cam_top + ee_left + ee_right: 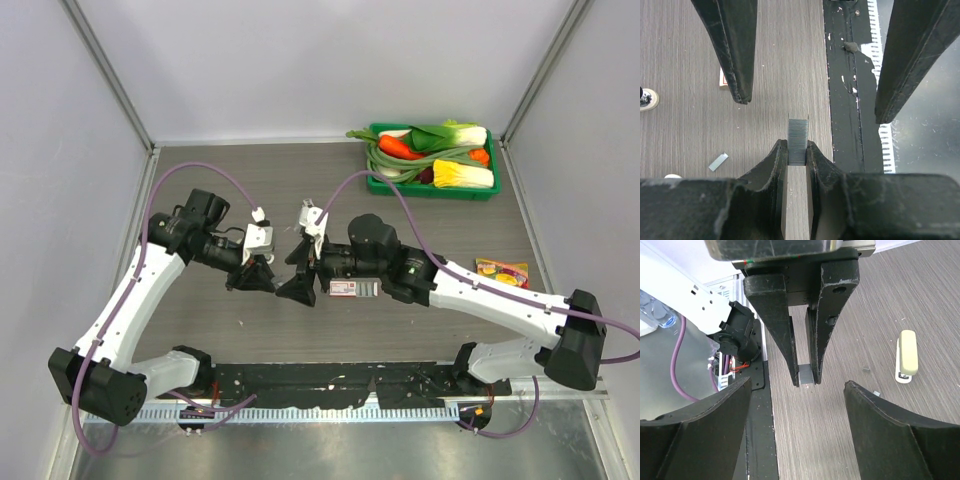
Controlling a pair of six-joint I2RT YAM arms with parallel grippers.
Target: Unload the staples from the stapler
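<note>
A short silver strip of staples [798,140] is pinched upright between the tips of my left gripper [797,147], high above the wooden table. The right wrist view shows the same strip [806,375] in the left gripper's narrow jaws. My right gripper [797,382] faces it with its fingers [737,60] spread wide either side of the strip, not touching it. The stapler [906,356], pale olive-grey with a whitish end, lies closed on the table off to the side. In the top view both grippers [272,278] [292,270] meet at the table's middle.
A pink-and-white box [352,288] lies under the right arm. Small loose staple bits [718,161] [866,369] are scattered on the table. A green basket [430,190] of toy vegetables stands at the back right, a snack packet [502,271] to the right. A black strip [842,100] borders the near edge.
</note>
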